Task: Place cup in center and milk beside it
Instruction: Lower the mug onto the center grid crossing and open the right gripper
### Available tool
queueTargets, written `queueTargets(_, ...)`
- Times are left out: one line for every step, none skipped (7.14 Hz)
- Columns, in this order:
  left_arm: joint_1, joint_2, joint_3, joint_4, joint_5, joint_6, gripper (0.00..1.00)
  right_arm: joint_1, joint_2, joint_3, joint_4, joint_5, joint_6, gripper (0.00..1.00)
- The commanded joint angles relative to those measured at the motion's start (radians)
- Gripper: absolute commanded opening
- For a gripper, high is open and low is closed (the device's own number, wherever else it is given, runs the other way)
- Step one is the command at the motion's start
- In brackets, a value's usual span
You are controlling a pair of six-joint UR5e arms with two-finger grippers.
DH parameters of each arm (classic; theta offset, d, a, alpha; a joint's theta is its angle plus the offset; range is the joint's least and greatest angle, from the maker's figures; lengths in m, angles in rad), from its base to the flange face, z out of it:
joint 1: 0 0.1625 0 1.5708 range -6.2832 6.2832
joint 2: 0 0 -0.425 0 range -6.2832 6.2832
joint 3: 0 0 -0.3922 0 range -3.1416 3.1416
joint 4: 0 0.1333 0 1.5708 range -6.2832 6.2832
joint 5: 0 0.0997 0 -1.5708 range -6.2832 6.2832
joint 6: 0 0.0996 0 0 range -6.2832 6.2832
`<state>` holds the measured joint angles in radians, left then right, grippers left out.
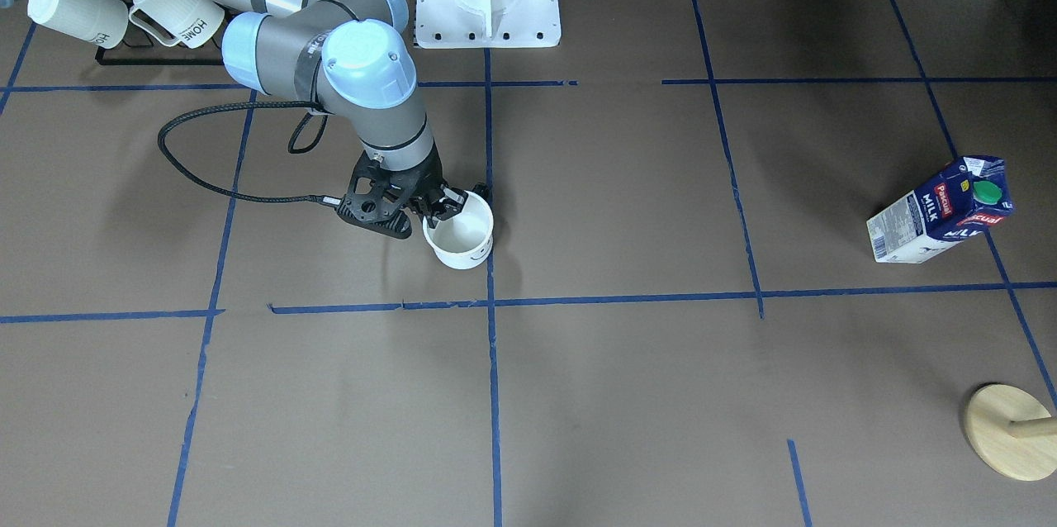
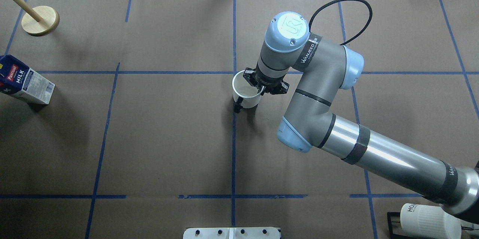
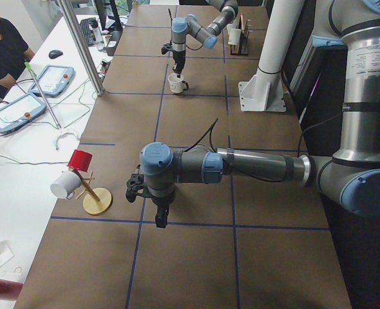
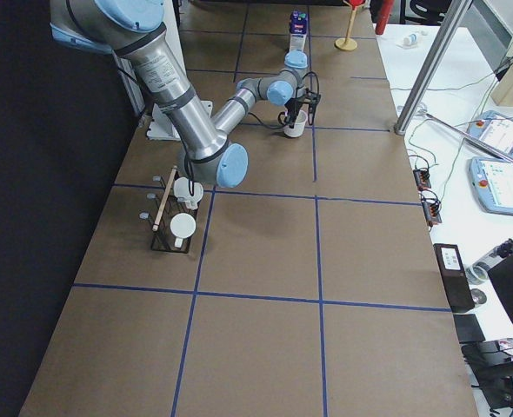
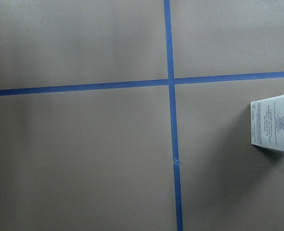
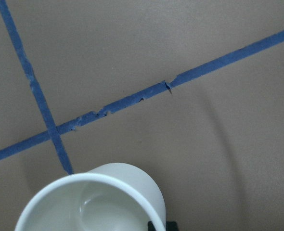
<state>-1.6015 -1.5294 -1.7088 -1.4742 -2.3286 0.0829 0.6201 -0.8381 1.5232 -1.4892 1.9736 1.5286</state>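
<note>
One cup (image 1: 459, 239) is counted, one milk carton (image 1: 941, 213), two smooth mugs (image 1: 177, 19) on one black rack (image 1: 161, 61), one wooden stand (image 1: 1003, 428), and two arms. The cup is pinched at its rim by the right gripper (image 1: 440, 209), with one finger inside the wall and one outside. The handle is turned toward the robot's base. The cup is located at the center (image 2: 219, 85), just beside the middle tape line and just on the robot's side of the crossing. Whether its base is down on the paper or slightly lifted cannot be told.

The milk carton is stood upright, long axis vertical and green cap on top, far out on the robot's left and well apart from the cup. The left gripper (image 3: 161, 217) is shown only in the side view, so spread or pressed together cannot be told. In its wrist view a lower corner of the carton is caught at the right edge, so the carton is judged near it and off to one side. The left arm is by far the nearer to the milk. The cup half is judged nearly done, with release pending and the carton not yet fetched.
</note>
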Motion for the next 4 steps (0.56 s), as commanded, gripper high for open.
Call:
queueTargets(0.0,0.0,-0.002,0.0,0.0,0.0,1.0,0.0,-0.003,0.002,0.003,0.001,-0.001,0.46)
queueTargets(0.0,0.0,-0.002,0.0,0.0,0.0,1.0,-0.006,-0.002,0.002,0.006,-0.004,0.001,0.86)
queueTargets(-0.001,0.0,-0.002,0.0,0.0,0.0,1.0,-0.01,-0.001,0.005,0.006,-0.018,0.001,0.99)
queueTargets(-0.002,0.0,-0.003,0.0,-0.002,0.001,1.0,-0.01,0.001,0.009,0.006,-0.018,-0.001,0.99)
